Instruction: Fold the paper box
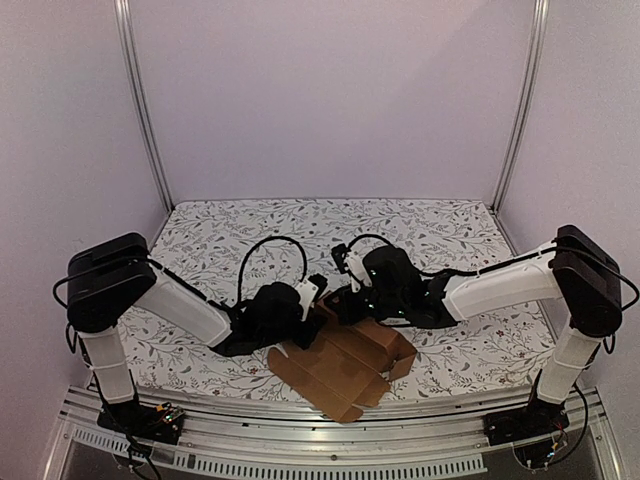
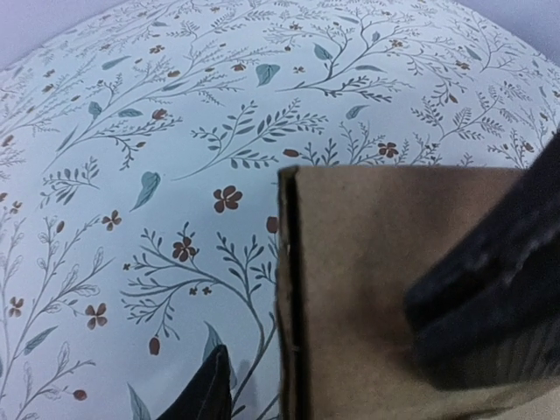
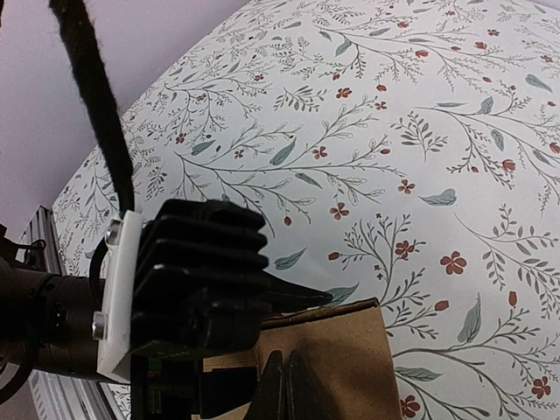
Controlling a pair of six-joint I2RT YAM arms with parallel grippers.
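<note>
Left fingers [image 2: 490, 293] parted at the paper box [image 2: 363, 280], right fingers [image 3: 276, 390] closed, over flowered tablecloth [image 2: 131, 131].

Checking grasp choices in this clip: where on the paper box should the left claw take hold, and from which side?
Probably the doubled side edge of the paper box, coming in from the left arm's side. That edge is thin enough to pinch, lies between the left claw's parted fingers, and the tablecloth beside it leaves room for the outer finger.

No legible text or numbers, paper box [image 1: 340, 372] unmarked, floral table cover [image 1: 300, 222] bears only printed sprigs
</note>
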